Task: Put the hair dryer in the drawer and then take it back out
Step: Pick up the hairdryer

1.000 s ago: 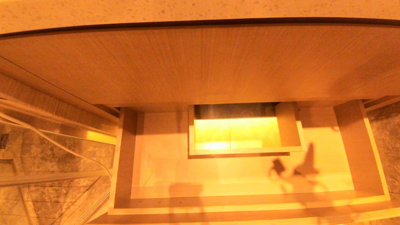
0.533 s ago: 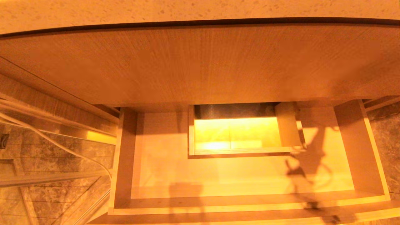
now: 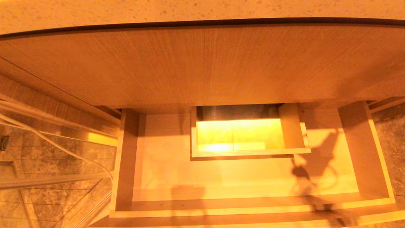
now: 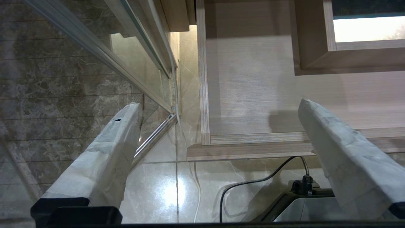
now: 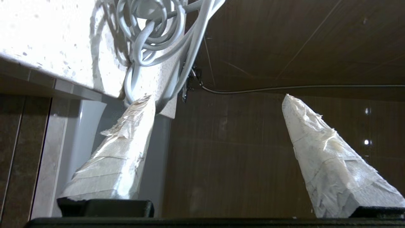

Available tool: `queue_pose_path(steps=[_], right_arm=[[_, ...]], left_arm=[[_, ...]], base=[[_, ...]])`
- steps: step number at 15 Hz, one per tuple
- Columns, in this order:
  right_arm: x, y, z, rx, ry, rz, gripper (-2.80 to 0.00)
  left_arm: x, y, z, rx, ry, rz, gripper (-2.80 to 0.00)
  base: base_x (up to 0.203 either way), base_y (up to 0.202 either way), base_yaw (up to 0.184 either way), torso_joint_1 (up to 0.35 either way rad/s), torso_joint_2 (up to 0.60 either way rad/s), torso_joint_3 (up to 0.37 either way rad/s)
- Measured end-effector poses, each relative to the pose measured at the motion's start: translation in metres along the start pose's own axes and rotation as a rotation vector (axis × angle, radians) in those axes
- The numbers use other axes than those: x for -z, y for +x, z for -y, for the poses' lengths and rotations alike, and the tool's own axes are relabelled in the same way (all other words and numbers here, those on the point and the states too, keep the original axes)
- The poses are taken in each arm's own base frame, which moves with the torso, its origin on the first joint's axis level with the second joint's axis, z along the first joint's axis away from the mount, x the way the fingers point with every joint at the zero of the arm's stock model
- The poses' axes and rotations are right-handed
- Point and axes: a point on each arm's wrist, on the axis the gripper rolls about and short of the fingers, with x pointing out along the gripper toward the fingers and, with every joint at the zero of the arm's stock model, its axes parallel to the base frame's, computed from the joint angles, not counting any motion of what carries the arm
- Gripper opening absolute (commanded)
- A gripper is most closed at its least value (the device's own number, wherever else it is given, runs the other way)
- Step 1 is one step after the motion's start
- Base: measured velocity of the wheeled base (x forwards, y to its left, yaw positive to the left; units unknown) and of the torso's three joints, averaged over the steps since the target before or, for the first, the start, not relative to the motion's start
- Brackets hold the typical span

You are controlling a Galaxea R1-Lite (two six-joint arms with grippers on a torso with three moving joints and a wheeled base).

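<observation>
The drawer stands pulled out, nothing lying in it. The right gripper has its taped fingers spread apart, holding nothing, beside a coiled white cord on the speckled counter. The left gripper hangs parked, fingers apart

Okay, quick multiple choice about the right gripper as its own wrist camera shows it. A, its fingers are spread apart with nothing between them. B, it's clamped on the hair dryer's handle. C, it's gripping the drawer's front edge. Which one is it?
A: in the right wrist view the right gripper has its two taped fingers standing wide apart with only the dark wall between them, and a coiled white cord lies on the speckled counter beyond.
</observation>
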Motion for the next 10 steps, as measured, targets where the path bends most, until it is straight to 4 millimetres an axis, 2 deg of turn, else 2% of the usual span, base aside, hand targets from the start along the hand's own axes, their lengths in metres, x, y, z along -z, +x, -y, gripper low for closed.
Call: queue_pose_path(steps=[10], right_arm=[[-0.002, 0.016, -0.018, -0.047, -0.001, -0.013, 0.00]], left_arm=[[0.000, 0.000, 0.000, 0.000, 0.000, 0.000, 0.00]], base=[[0.000, 0.000, 0.000, 0.000, 0.00, 0.000]])
